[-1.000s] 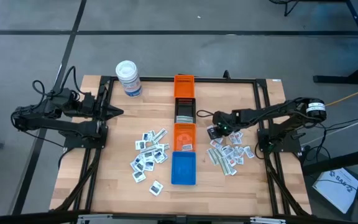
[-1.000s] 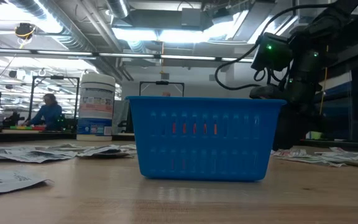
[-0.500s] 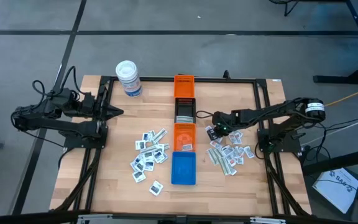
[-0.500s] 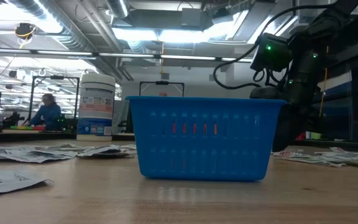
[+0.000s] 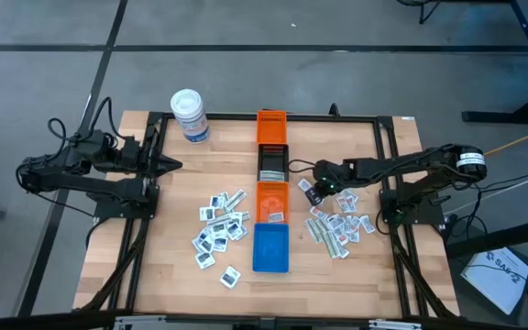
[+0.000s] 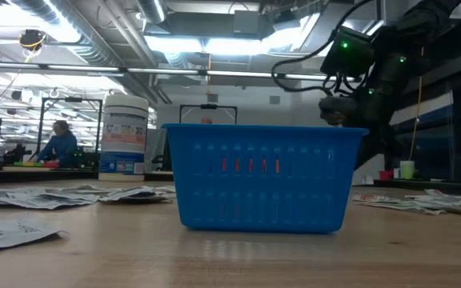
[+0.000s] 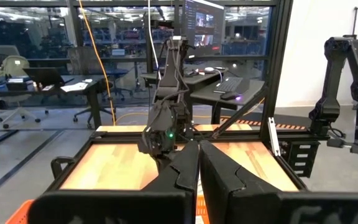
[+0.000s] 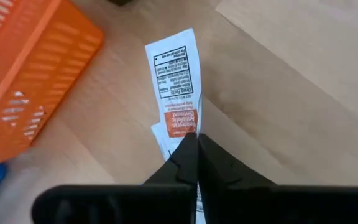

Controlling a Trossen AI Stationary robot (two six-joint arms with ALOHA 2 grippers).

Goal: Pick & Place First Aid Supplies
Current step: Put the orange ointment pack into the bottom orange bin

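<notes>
Just beside the orange bin, on its right, the right hand is gripping a white packet clear of the bench, lifting it a little, needing a release over a bin; left hand is waiting clenched.

I am working over a pale wooden table standing on grey floor crossed by dark lines. Beyond me, ceiling lights are glowing above desks, glass walls, and a person bending far off.
</notes>
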